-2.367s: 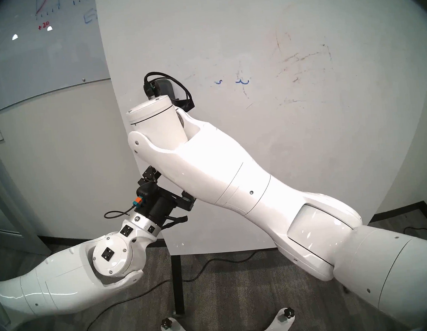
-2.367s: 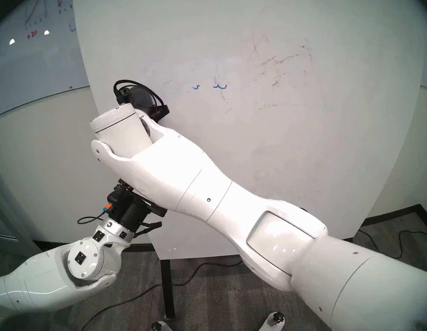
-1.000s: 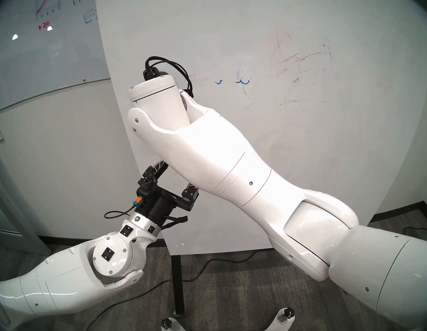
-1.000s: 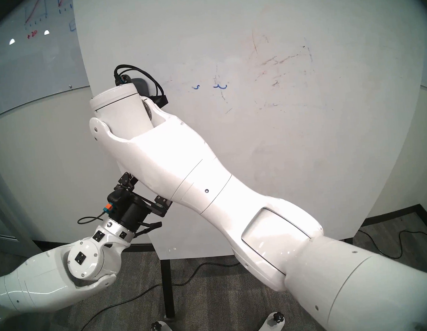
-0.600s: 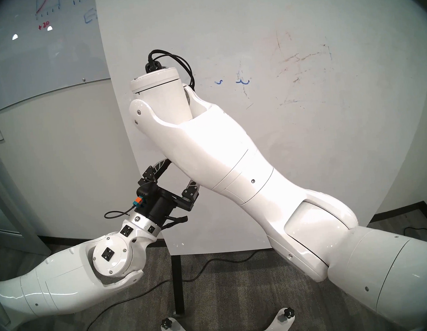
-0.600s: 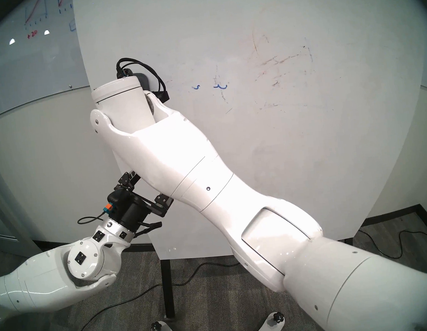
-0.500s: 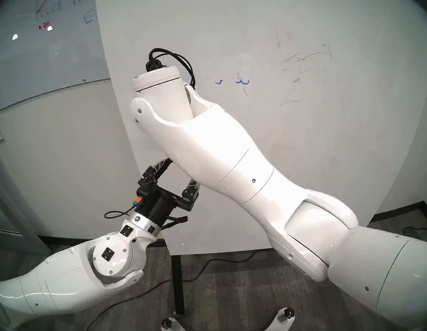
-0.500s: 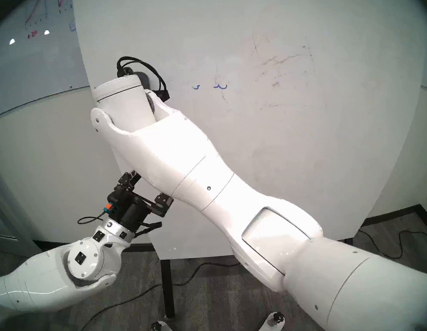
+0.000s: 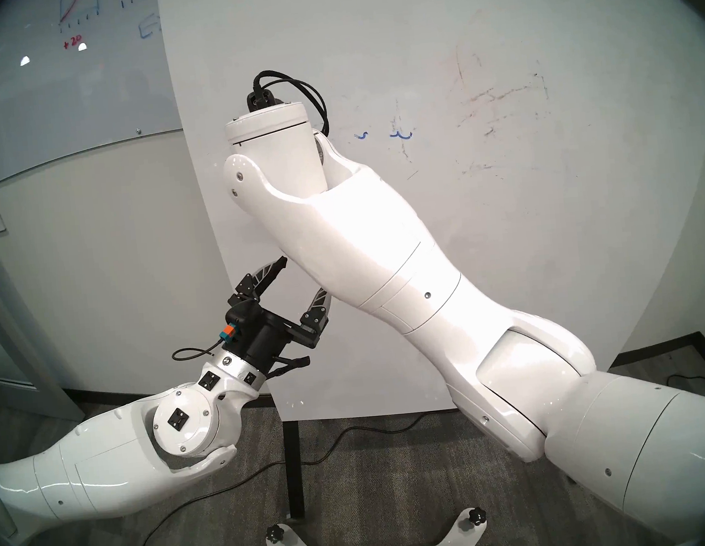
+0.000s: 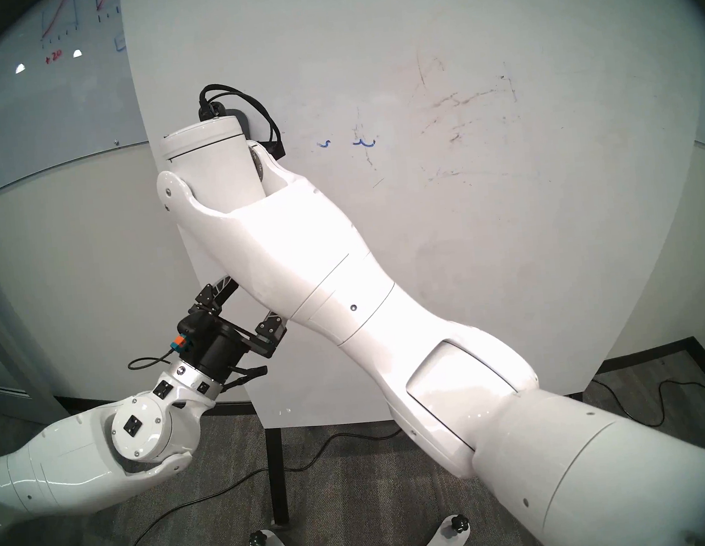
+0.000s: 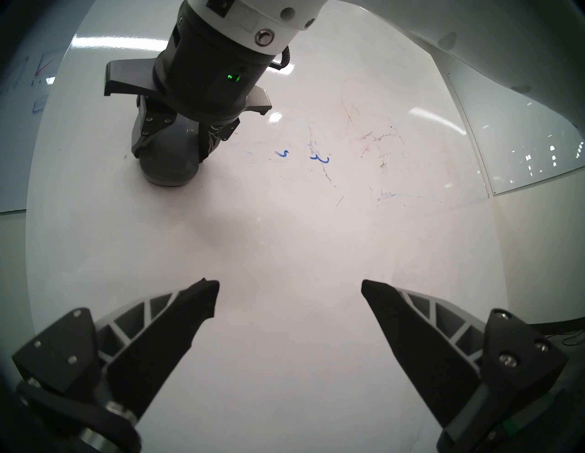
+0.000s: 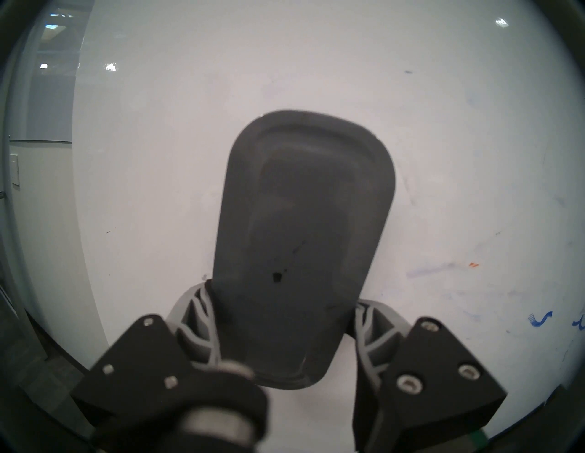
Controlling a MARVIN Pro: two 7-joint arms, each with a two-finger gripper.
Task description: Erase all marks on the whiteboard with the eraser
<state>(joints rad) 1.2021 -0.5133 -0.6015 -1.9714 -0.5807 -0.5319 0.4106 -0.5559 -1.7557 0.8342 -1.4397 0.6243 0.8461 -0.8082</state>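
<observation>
You are looking at the dark grey eraser [image 12: 304, 240] standing upright, pressing flat on the white whiteboard [image 12: 443, 126]; blue squiggles [image 12: 539, 319] and faint brownish scratches [image 9: 493, 98] are sitting toward its three o'clock.

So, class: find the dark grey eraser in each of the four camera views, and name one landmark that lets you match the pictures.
Head stereo left: not visible, hidden behind the right arm's wrist.
Head stereo right: a grey sliver of the eraser beside the wrist top, upper left of centre.
Left wrist: upper left, between the right gripper's fingers, on the whiteboard.
Right wrist: centre, filling the middle.
Shared landmark: the two small blue marks.
</observation>
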